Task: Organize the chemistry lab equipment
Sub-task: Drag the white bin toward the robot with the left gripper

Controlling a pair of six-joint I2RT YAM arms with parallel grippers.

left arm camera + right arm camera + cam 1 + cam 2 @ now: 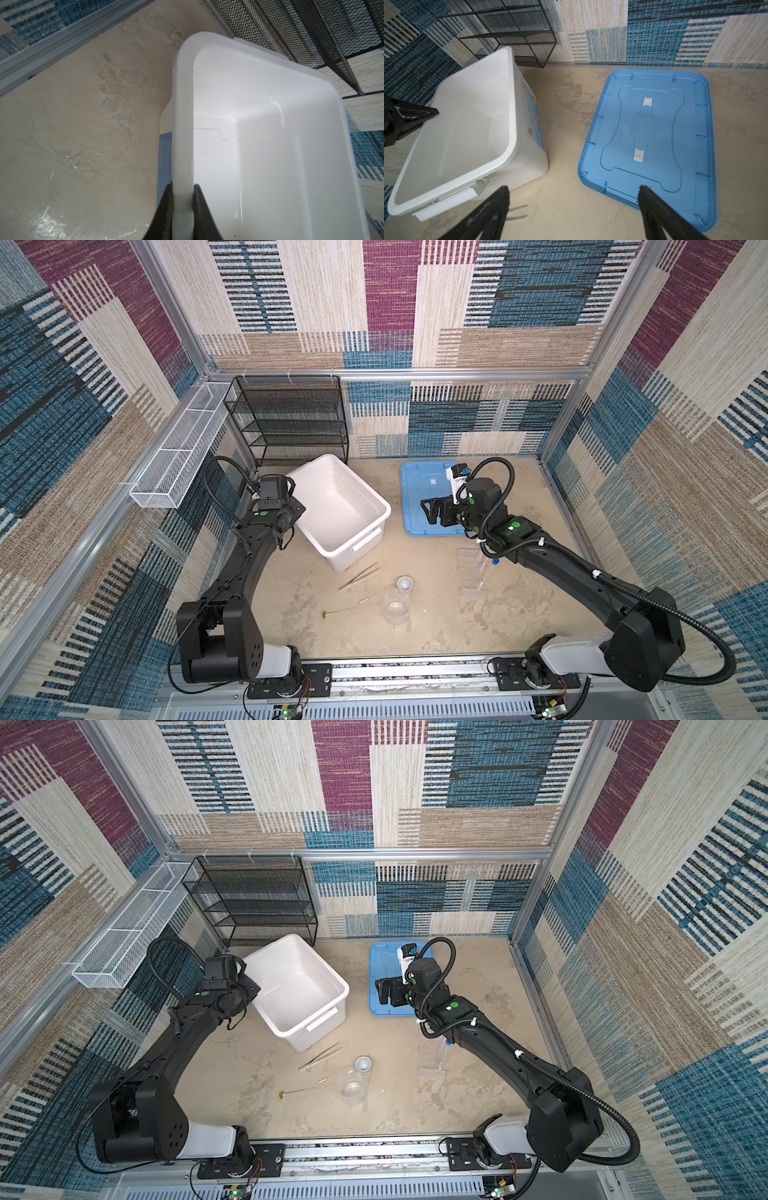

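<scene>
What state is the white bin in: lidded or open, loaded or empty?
Open and empty. The white bin shows a bare interior in every view, and its blue lid lies flat on the table beside it.

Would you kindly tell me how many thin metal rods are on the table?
2. A brass-tipped rod lies left of the beaker; a shorter rod lies between it and the tweezers. Others may be hidden.
</scene>
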